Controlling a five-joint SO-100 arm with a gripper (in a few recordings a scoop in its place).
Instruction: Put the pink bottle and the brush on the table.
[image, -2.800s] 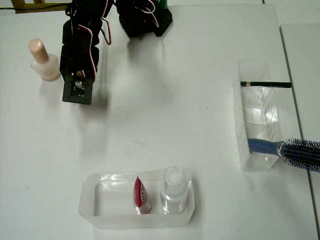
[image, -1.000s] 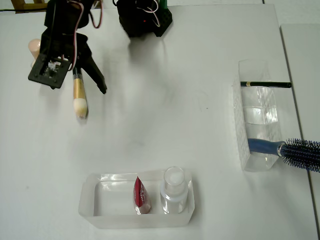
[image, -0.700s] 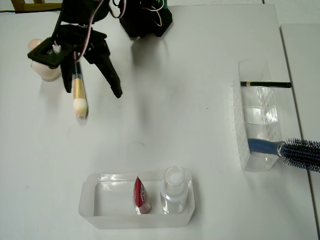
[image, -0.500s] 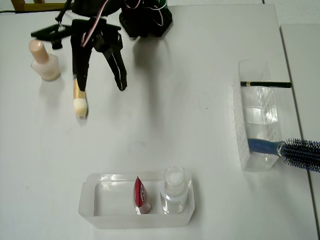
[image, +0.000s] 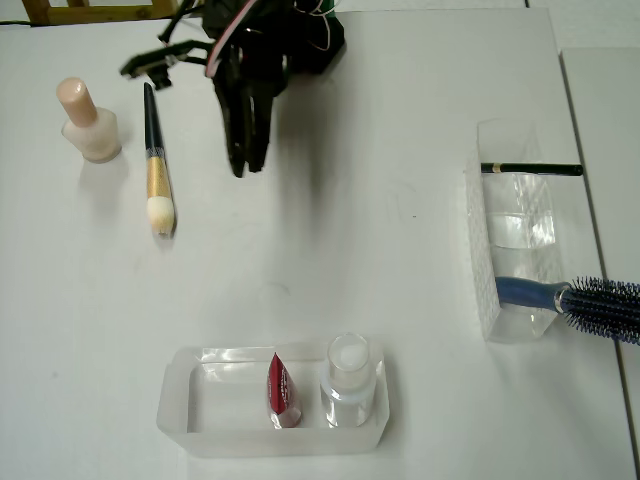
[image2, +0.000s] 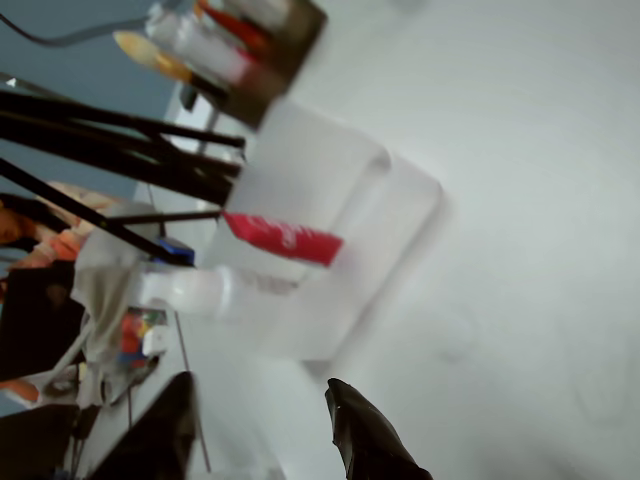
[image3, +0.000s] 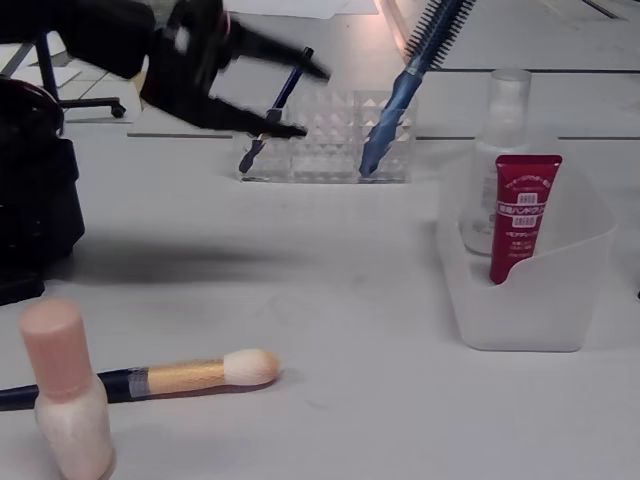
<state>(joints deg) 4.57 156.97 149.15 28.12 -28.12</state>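
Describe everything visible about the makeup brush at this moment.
The brush lies flat on the white table, free of the end effector, which hangs open to its right in the overhead view. It has a slim dark handle, a gold ferrule and a fluffy tan head with a paler tip. The pink bottle stands upright just beside it, apart in the overhead view.

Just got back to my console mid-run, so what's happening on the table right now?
Nothing is being held. The end effector is open and raised above the table, off to the right of the brush in the overhead view. The brush lies flat on the white surface, and the pink bottle stands upright just left of it. The red tube and clear bottle sit in their tray.
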